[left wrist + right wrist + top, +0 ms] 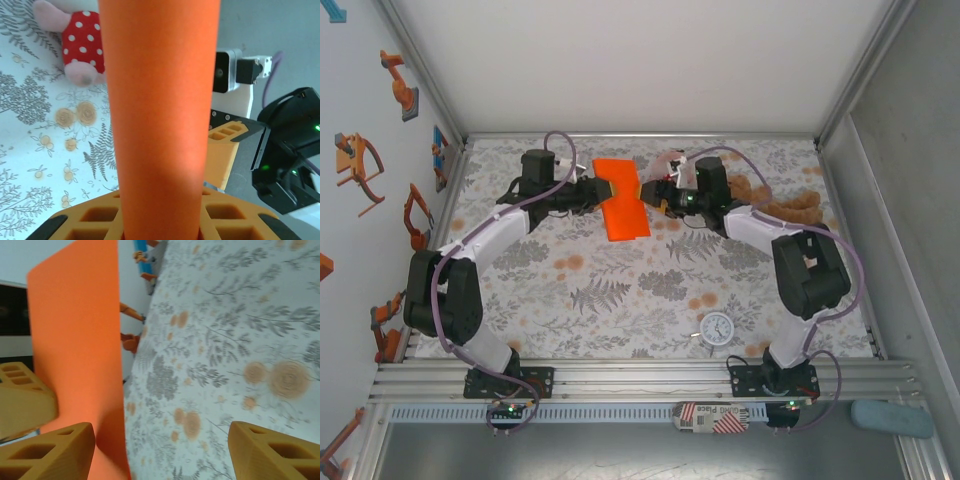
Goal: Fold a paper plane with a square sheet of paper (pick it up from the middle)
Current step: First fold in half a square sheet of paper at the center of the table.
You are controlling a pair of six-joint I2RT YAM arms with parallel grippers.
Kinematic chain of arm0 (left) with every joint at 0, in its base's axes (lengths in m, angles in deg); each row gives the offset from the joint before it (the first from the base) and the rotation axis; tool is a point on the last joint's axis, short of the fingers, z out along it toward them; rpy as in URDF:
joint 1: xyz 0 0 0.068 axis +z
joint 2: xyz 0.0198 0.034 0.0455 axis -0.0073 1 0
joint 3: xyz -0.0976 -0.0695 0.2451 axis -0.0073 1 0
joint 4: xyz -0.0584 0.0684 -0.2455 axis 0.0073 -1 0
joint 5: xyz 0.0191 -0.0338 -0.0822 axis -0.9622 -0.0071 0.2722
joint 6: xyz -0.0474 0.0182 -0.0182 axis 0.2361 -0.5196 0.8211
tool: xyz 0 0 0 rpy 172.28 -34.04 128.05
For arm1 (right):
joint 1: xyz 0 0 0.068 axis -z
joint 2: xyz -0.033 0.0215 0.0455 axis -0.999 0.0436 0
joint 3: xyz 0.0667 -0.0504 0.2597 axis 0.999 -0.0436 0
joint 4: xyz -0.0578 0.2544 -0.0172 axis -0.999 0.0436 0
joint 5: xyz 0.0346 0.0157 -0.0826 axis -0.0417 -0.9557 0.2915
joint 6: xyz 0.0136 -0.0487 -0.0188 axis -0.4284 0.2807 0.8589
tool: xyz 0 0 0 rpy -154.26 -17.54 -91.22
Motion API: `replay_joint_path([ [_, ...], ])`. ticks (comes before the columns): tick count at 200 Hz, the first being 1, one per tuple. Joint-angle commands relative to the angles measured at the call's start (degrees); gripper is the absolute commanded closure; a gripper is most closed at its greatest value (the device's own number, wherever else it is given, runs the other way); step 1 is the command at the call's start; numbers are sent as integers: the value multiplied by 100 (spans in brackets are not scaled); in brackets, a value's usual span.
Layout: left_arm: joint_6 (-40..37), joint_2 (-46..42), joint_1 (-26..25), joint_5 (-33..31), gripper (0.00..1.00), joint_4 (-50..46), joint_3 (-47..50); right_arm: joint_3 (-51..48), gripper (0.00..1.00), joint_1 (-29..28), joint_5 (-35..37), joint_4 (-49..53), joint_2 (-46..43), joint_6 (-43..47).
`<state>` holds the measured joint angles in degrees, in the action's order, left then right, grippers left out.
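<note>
Running far to near, the orange sheet [623, 200] sits pinched between left fingers [90, 216].

The square sheet of paper [622, 198] is smooth, matt orange paper. At eleven o'clock of the left wrist view, the plush toy [80, 42] is fuzzy cloth; the tablecloth [620, 290] looks matt and printed.

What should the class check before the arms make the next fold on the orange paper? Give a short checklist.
1. Left gripper clamped on the paper: ok.
2. Right gripper open: ok.
3. Paper lifted clear of the table: ok.
4. Clock well away from the paper: ok.
5. Paper already shaped into a pointed plane: not ok.
</note>
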<state>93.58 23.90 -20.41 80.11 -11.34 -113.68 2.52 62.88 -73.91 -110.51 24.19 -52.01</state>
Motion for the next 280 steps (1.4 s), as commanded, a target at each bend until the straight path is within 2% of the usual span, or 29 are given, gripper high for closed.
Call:
replay_joint_path([
  [1,127,-79,32,381,72,129,-173,134,32,-21,-677,-1034,173,-620],
  [21,121,-10,39,406,72,81,-187,142,37,-35,-825,-1251,225,-781],
  [44,32,38,41,405,72,-82,-214,100,48,-39,-795,-1155,130,-698],
  [88,-152,118,76,370,72,-389,-257,155,72,-36,-502,-146,-169,-29],
  [119,-200,164,87,376,72,-443,-257,155,82,-41,-470,99,-313,132],
  [192,-209,252,98,371,71,-465,-253,125,84,-51,-663,76,-470,96],
  [213,-170,263,93,372,70,-436,-249,146,92,-64,-581,309,-499,235],
  [230,-156,238,98,332,64,-483,-242,177,100,-73,-350,669,-575,432],
  [241,-178,206,111,169,57,-556,-222,218,100,-73,-102,1031,-669,621],
  [263,-238,73,161,-483,36,-711,12,281,100,-54,521,1886,-865,1025],
  [280,-343,-69,197,-1196,30,-942,193,289,100,-33,971,2493,-1088,1293],
])
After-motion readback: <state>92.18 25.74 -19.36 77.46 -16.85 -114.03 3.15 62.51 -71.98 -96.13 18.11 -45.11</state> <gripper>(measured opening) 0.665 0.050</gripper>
